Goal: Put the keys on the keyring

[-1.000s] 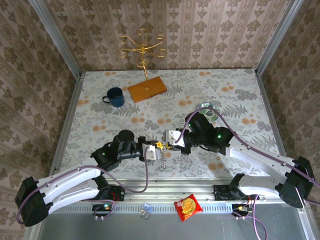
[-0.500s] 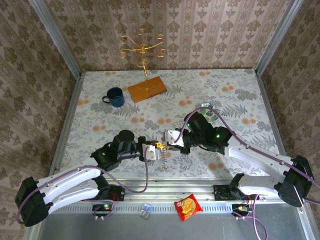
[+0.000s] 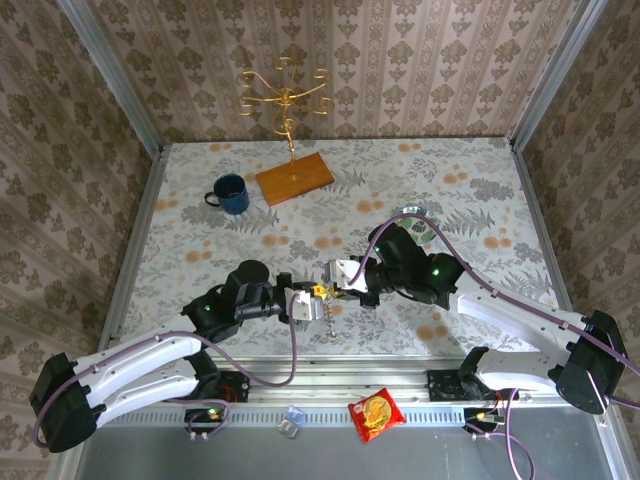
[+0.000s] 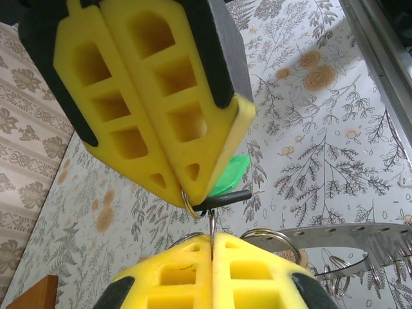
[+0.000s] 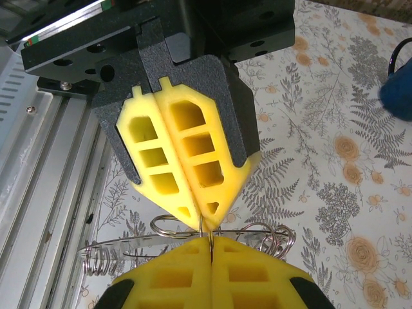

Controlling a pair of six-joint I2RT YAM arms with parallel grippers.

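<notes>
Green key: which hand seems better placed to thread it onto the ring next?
Right, probably. The right hand is shut on the green key, tip to tip with the left hand, which pinches the thin keyring wire and can simply hold it steady.

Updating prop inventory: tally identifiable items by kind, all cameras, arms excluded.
Dark blue handled mug: 1
Gold wire stand on wooden board: 1
Red crinkly snack packet: 1
Green plastic-headed key: 1
Thin wire keyring: 1
Perforated silver metal strip carrying wire rings: 1
Round green-and-white dish, partly hidden: 1
Small pale blue item near packet: 1
Total: 8
</notes>
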